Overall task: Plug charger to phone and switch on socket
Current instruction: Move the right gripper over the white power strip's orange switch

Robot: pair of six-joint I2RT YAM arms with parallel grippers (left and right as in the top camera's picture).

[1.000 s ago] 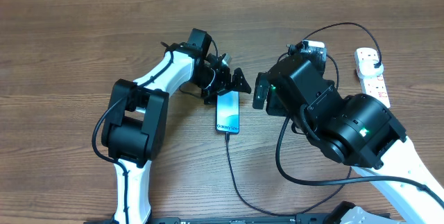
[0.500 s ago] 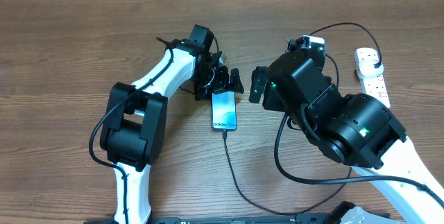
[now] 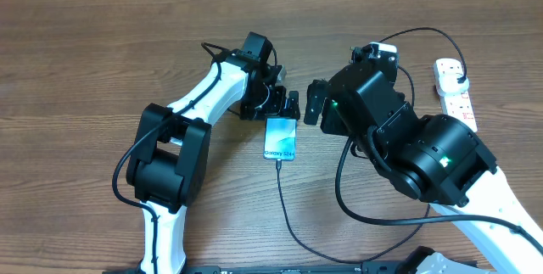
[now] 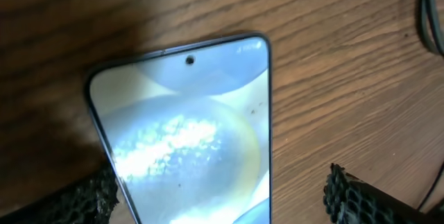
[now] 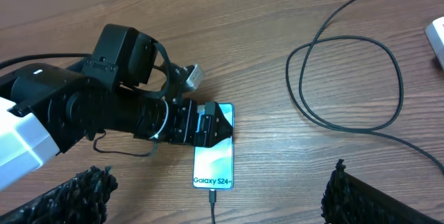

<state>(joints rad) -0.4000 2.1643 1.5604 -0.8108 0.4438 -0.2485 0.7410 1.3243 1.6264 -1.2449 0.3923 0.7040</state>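
wooden table [image 3: 76, 70] carries the phone [image 3: 280, 142], charger [image 3: 282, 202] and socket [image 3: 458, 100].

1. The place is taken to be a robot lab or a test bench.
2. Two robot arms, a left arm [image 3: 170, 151] and a right arm [image 3: 424, 155], are mounted at one wood-grain table [image 3: 76, 53].
3. Black wiring is seen running openly along both arms.
4. A socket [image 3: 456, 96] and a plugged-in charger [image 3: 280, 191] are laid out on the table.
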